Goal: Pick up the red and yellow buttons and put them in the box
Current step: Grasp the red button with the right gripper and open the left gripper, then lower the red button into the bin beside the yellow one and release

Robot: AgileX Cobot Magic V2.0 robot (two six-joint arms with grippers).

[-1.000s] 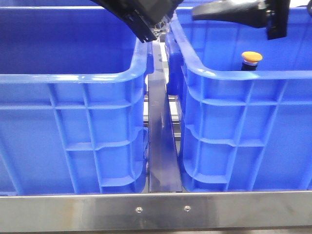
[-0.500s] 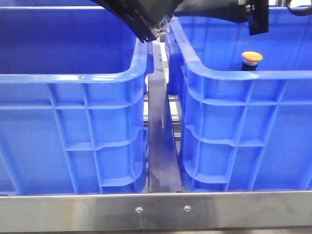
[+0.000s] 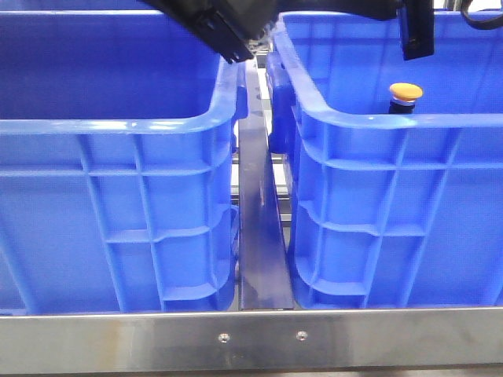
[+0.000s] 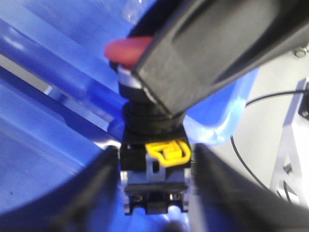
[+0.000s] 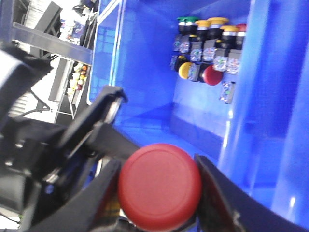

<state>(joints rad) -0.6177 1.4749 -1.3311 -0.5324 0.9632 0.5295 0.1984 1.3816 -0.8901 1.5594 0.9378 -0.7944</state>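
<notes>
The red button [image 4: 128, 50] has a black body with a yellow clip [image 4: 166, 152]. My left gripper [image 4: 154, 193] is shut on that body. My right gripper [image 5: 157, 181] is shut on its red cap [image 5: 159, 186], and one of its fingers [image 4: 217, 48] crosses the left wrist view. Both grippers meet high above the gap between the two blue crates, left [image 3: 236, 31] and right [image 3: 330, 9]; the red button is hidden in the front view. A yellow button [image 3: 406, 93] stands inside the right crate [image 3: 393, 122].
The left crate [image 3: 118, 126] stands beside the right one, with a metal strip [image 3: 259, 236] in the gap between them. Several more buttons [image 5: 207, 43], yellow, red and green, are grouped at one end of the crate [image 5: 145, 58]. A steel rail [image 3: 251, 342] runs along the front.
My right arm has swung left across the right crate to meet the left gripper. The left gripper has risen slightly. The yellow button has not moved.
</notes>
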